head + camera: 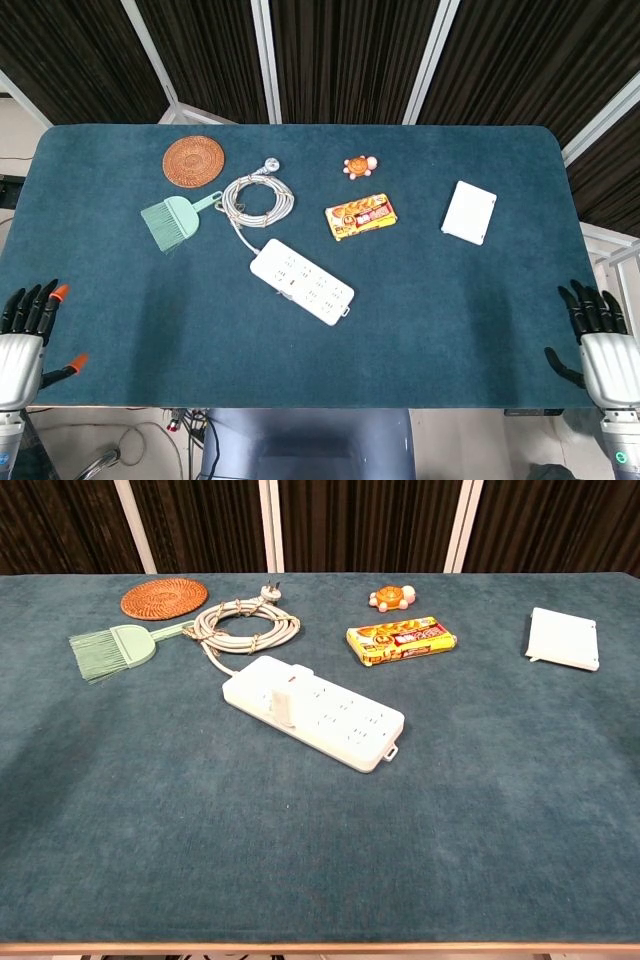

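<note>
Power strip (301, 281) lay untouched mid-worktop (450, 310), cord coiled beside the brush (172, 218); left hand (22, 340) and right hand (598, 345) hovered empty, fingers spread, at the near corners.

Power strip (301, 281) at desk (430, 300) centre; coiled cable (257, 198) at 11 o'clock, brush (172, 220) at 10, snack pack (361, 216) at 1, box (469, 212) at 2.
</note>
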Available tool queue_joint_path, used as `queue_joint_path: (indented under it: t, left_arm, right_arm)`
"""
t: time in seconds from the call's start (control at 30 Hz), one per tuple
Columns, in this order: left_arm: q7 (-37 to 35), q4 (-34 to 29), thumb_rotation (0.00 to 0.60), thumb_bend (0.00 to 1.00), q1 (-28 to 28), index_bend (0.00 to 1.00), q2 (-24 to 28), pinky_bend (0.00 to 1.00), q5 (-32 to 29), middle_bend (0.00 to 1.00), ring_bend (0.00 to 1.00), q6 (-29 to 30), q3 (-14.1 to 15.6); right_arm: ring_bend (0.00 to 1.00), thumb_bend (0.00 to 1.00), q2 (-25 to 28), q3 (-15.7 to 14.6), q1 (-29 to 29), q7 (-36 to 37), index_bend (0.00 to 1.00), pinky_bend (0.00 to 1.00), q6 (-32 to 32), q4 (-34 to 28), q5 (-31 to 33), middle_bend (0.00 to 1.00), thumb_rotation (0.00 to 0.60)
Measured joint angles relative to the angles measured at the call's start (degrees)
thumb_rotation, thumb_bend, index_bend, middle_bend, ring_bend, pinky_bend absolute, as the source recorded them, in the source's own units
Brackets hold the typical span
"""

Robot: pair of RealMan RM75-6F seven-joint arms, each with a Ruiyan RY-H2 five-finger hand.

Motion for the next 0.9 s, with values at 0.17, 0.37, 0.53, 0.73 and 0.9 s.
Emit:
queue_joint_path:
  t: [0.17,0.37,0.53,0.73,0.9]
  left_arm:
    - [1.1,-0.5,0.600,0.00,-0.5,0.00,-0.2,0.00,0.1,0.00,0.00,-1.1,0.1]
    - [4.1,-2.2,0.600,0.00,-2.5,0.00,-0.3,0.00,-0.1,0.00,0.00,-3.8,-0.6]
    - [7.1,-6.1,0.600,0.00,-5.1,0.00,-0.2,0.00,-0.8,0.01,0.00,-6.8,-2.2]
    - [13.0,-11.3,0.600,0.00,-9.5,0.00,-0.5,0.00,-2.8,0.01,0.00,-12.2,-4.6]
    - [18.0,-14.2,0.600,0.00,-13.3,0.00,-1.6,0.00,-5.6,0.01,0.00,-16.4,-6.7]
  right_arm:
    - [0.00,0.34,-0.1,-1.1,0.9,0.4,0.00,0.00,0.1,0.4,-3.7,0.00,0.600]
    - [0.00,0.41,-0.4,-1.4,3.7,-2.7,0.00,0.00,-1.5,-0.3,-7.8,0.00,0.600]
    - [0.00,0.64,-1.7,-1.3,7.0,-9.7,0.00,0.01,-5.1,-2.8,-10.7,0.00,0.600]
    - [0.00,0.76,-4.6,-1.4,11.8,-18.8,0.00,0.03,-13.8,-5.7,-12.7,0.00,0.600]
    - [0.03,0.81,-9.1,-1.0,15.9,-24.1,0.00,0.05,-21.6,-7.2,-11.7,0.02,0.600]
